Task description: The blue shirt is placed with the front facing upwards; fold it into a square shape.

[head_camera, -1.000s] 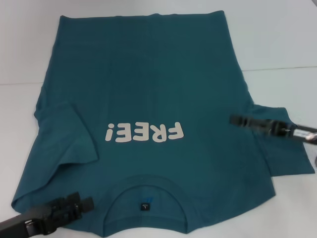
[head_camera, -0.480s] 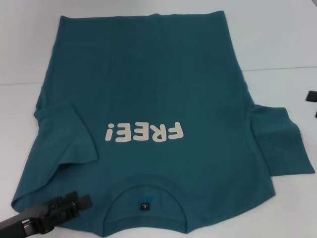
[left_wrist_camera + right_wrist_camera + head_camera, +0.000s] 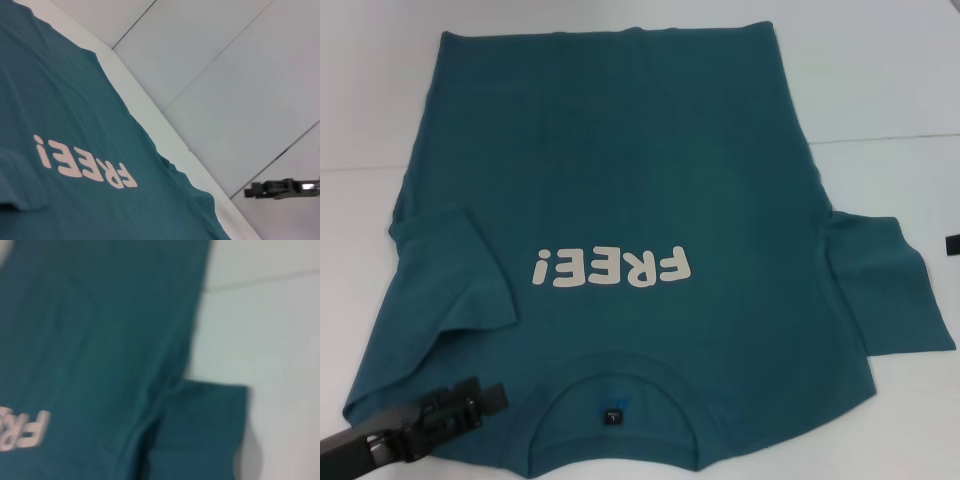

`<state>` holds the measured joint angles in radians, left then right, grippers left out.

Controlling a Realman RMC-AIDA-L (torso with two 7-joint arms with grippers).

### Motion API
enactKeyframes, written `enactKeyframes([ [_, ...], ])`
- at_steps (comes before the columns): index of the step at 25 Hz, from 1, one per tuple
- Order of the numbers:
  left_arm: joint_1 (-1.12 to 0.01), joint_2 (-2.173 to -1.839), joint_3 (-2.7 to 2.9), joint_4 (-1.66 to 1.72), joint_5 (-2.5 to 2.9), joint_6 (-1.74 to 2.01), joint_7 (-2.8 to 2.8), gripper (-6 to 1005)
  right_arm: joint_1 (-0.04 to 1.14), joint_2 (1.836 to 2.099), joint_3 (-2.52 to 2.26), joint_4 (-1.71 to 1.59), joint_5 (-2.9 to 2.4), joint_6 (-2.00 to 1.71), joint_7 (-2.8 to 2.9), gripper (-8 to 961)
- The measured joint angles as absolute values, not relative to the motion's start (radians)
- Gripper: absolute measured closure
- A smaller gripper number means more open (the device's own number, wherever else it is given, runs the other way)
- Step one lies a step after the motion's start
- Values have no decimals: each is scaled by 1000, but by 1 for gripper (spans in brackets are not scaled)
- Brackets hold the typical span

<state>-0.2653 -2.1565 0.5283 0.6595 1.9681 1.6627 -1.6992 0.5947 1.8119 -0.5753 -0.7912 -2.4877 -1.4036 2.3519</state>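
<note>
On the white table [image 3: 900, 90] the dark teal-blue cotton T-shirt [image 3: 620, 170] lies front-up ahead of the left claw [image 3: 470, 402], which hovers open by the collar-side shoulder, seemingly to pinch it; the right claw [image 3: 260, 190], grip unreadable, sits well clear.

- A white table [image 3: 880, 90] fills the scene under even, diffuse light, with no hard shadows.
- A thin seam crosses its surface at the right, continuing faintly at the left.
- Beyond the table edge, the left wrist view shows a pale wall [image 3: 225, 75] of large panels divided by dark joint lines.
</note>
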Motion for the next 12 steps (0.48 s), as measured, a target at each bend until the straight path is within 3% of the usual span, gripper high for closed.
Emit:
enactKeyframes([
  [12, -276, -2158, 528, 654, 1959, 1651, -1700, 233, 652, 1836, -579, -655, -2546, -1231, 2528, 141],
])
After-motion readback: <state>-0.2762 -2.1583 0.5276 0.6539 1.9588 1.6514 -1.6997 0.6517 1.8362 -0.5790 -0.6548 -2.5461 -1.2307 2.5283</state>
